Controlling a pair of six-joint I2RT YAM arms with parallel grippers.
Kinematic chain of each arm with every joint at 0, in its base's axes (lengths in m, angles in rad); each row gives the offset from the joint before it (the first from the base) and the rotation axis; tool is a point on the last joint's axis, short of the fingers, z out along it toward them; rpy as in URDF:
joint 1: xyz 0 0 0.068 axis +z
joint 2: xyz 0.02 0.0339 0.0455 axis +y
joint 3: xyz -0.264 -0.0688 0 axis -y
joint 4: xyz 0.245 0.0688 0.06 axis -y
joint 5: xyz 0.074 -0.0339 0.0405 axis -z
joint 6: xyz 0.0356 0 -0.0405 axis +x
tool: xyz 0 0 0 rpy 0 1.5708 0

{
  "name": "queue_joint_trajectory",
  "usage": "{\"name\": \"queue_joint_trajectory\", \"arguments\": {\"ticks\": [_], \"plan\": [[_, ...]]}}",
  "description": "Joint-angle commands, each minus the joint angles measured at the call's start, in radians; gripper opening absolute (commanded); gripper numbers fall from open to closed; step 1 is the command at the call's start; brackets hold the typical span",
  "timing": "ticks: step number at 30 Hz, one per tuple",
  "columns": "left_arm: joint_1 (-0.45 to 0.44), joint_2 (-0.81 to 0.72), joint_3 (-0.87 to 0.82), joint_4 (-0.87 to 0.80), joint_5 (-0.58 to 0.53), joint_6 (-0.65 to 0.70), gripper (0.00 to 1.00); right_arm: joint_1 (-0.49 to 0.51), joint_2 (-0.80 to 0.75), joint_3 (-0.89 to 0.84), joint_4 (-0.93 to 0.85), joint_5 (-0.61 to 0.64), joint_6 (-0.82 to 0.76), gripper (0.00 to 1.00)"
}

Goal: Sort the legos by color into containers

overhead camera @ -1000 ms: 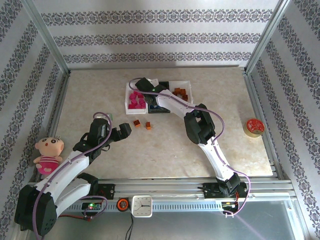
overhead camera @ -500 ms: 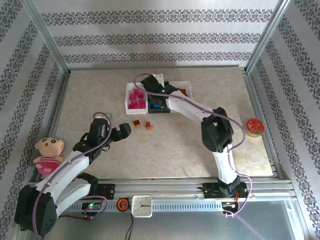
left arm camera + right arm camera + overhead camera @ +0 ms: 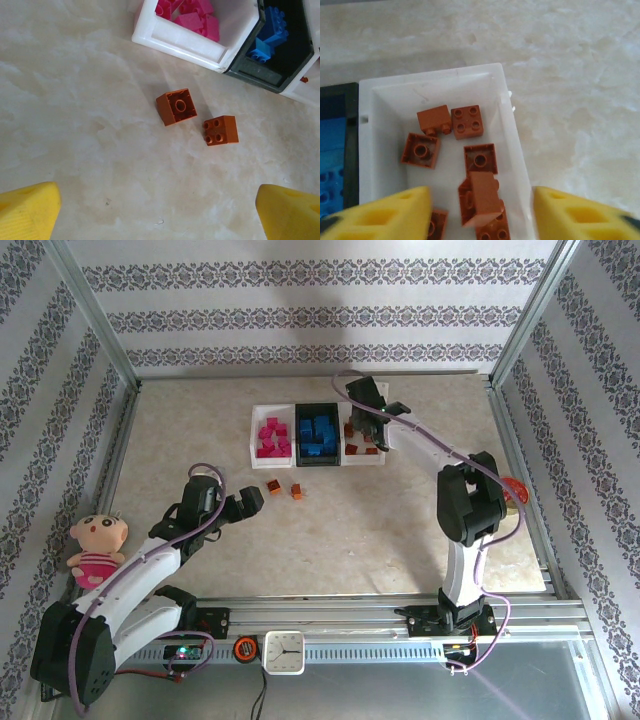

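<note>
The containers stand in a row: a white bin (image 3: 256,432) of magenta-pink legos (image 3: 271,437), a black bin (image 3: 300,438) of blue legos (image 3: 318,434), and a white bin (image 3: 383,458) of orange-brown legos (image 3: 360,426). My right gripper (image 3: 372,432) hangs open over this last bin. In the right wrist view its fingers (image 3: 385,212) flank a tilted orange-brown brick (image 3: 482,197) that rests loose on others, touching neither pad. Two orange-brown bricks (image 3: 176,106) (image 3: 220,130) lie on the table in front of the bins. My left gripper (image 3: 157,212) is open and empty just short of them.
A plush doll (image 3: 95,545) lies at the left edge. A red-orange disc (image 3: 512,490) sits at the right, partly behind the right arm. A white clock (image 3: 284,650) is mounted on the front rail. Metal frame rails border the table.
My right arm swung from over the black bin to the right white bin, and its jaws opened. The left arm stayed still.
</note>
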Motion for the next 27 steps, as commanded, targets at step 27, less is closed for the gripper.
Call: {"name": "queue_joint_trajectory", "arguments": {"ticks": [27], "plan": [[0.023,-0.094,0.01,-0.057,-0.085,0.013,1.0,0.347,0.102,-0.204,0.193,-0.42,-0.064,0.61]]}}
